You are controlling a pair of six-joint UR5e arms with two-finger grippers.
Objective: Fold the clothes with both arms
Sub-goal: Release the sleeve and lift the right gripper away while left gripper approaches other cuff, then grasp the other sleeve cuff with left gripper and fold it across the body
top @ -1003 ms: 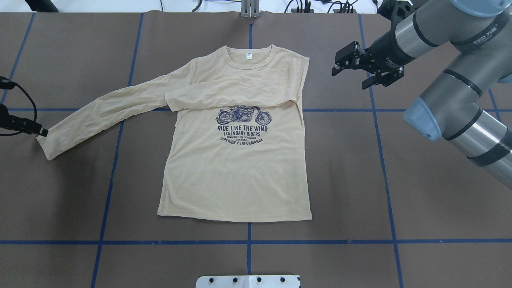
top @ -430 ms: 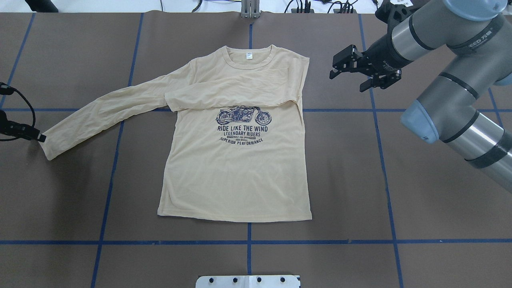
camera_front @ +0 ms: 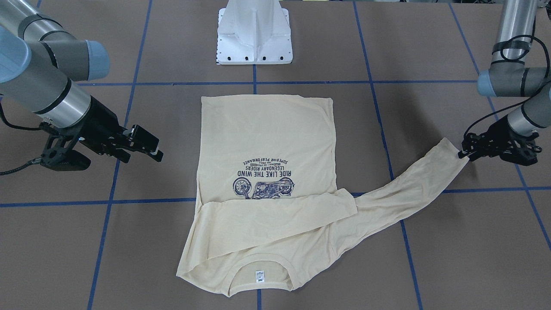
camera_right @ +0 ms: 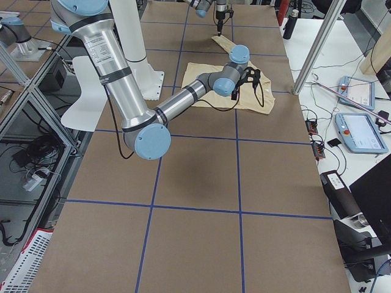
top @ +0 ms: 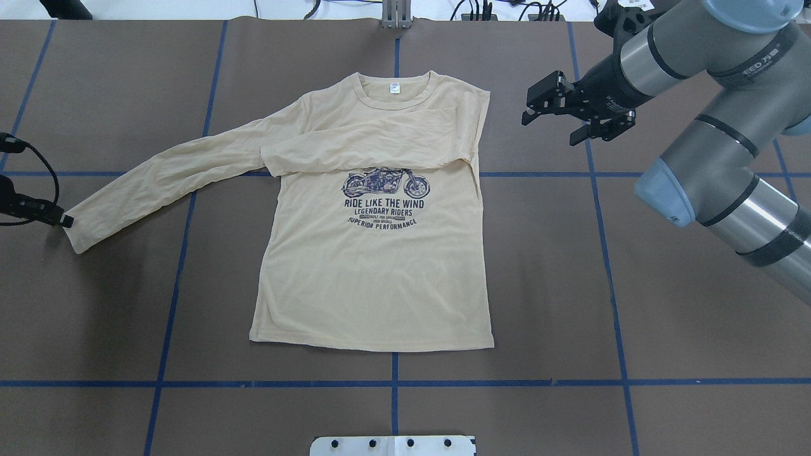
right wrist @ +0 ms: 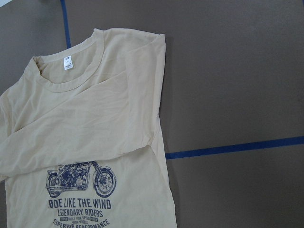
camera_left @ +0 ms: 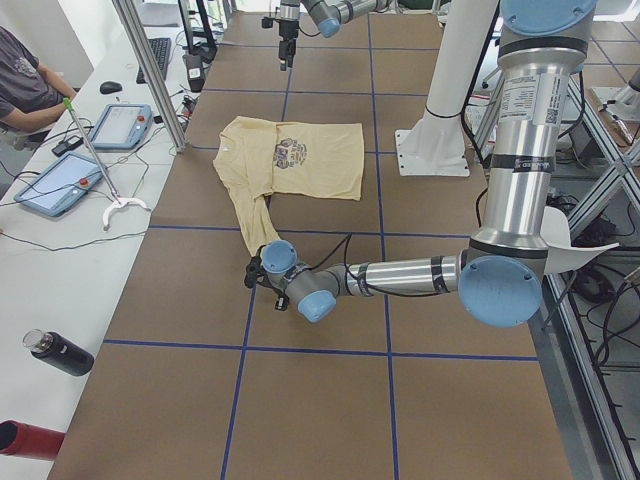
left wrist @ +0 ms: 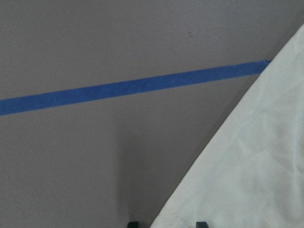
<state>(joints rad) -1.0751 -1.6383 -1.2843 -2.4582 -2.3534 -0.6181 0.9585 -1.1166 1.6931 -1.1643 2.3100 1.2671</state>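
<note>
The cream-yellow shirt (top: pixel 374 278) lies flat, print up, collar (top: pixel 394 101) at the far side. One sleeve (top: pixel 367 142) is folded across the chest above the motorcycle print. The other sleeve (top: pixel 171 168) stretches out to my left. My left gripper (top: pixel 63 220) sits low at that sleeve's cuff (camera_front: pixel 452 150). In the left wrist view its two fingertips stand apart with the cuff corner (left wrist: pixel 190 209) between them, so it is half open. My right gripper (top: pixel 549 130) hangs open and empty above the table, just off the shirt's right shoulder (right wrist: pixel 147 52).
The white pedestal base (camera_front: pixel 254 38) stands at my edge of the table. Blue tape lines (top: pixel 608 266) grid the brown surface. A bench with tablets (camera_left: pixel 120 125), bottles (camera_left: pixel 60 352) and a seated person runs along the far side.
My left gripper has shifted slightly toward me at the cuff, but the cuff's corner stayed where it was. My right gripper has stayed in place, still open.
</note>
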